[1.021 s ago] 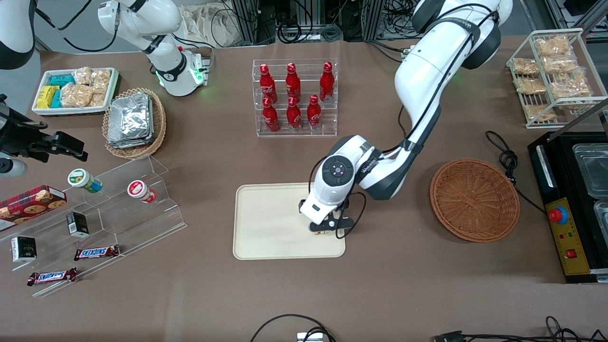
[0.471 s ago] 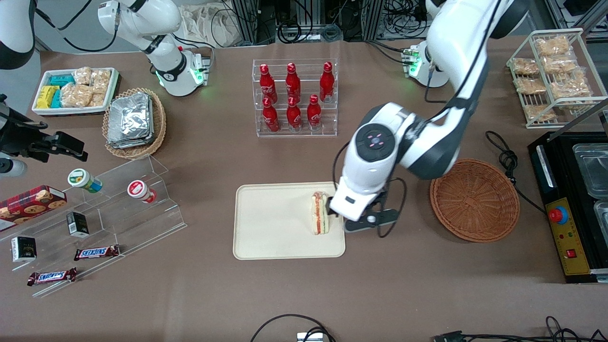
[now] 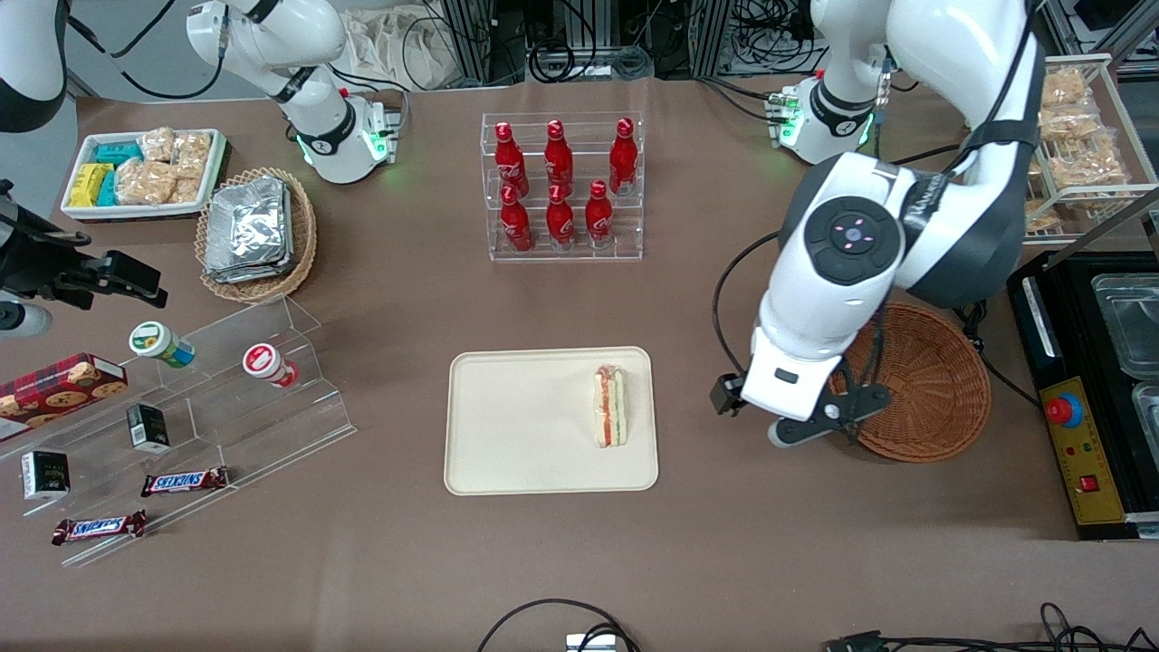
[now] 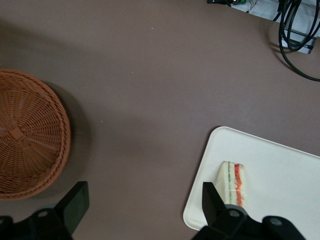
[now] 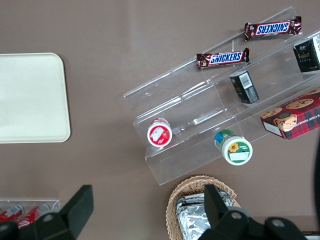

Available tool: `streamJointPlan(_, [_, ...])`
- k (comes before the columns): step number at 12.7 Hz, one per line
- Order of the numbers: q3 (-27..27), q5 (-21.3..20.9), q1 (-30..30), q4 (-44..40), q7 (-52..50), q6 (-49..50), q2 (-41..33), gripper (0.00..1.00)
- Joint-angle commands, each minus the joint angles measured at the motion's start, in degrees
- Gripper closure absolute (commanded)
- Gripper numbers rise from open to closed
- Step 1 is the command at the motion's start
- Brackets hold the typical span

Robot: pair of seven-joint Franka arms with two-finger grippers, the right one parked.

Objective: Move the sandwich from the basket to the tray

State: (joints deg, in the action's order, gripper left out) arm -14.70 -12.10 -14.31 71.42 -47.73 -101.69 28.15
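The sandwich (image 3: pixel 610 406) lies on its side in the cream tray (image 3: pixel 525 426), close to the tray's edge nearest the basket, with its orange and green filling edge showing. The brown wicker basket (image 3: pixel 914 380) stands empty toward the working arm's end of the table. My left gripper (image 3: pixel 790 418) hangs raised over bare table between tray and basket. In the left wrist view the gripper (image 4: pixel 144 202) is open with nothing between its fingers. That view also shows the sandwich (image 4: pixel 232 182), the tray (image 4: pixel 280 165) and the basket (image 4: pixel 25 135).
A clear rack of red bottles (image 3: pixel 561 186) stands farther from the front camera than the tray. An acrylic stand with snacks (image 3: pixel 226 398) and a paler basket of foil packs (image 3: pixel 256 231) lie toward the parked arm's end. A black machine (image 3: pixel 1096 380) and a wire rack (image 3: pixel 1059 145) stand near the basket.
The gripper let go of the sandwich on the tray, rose, and swung toward the basket. The sandwich stays where it was left.
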Motion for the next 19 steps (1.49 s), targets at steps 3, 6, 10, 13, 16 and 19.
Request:
streamJointPlan(3, [-0.42,0.58,5.41,2.58,9.39,4.38,-4.94,0.0])
streamJointPlan(6, [-0.33,2.77,7.45,2.84,13.02,6.15,-6.87,0.0])
streamJointPlan(10, [-0.33,3.74,10.0,6.95,17.9,6.15,-10.99,0.0])
streamJointPlan(13, [-0.16,6.21,14.47,14.16,26.87,5.97,-18.11,0.0])
streamJointPlan(16, [-0.07,7.09,17.9,20.4,34.27,6.15,-25.58,0.0])
streamJointPlan(19, [0.02,8.05,19.23,21.74,39.2,9.3,-29.55,0.0])
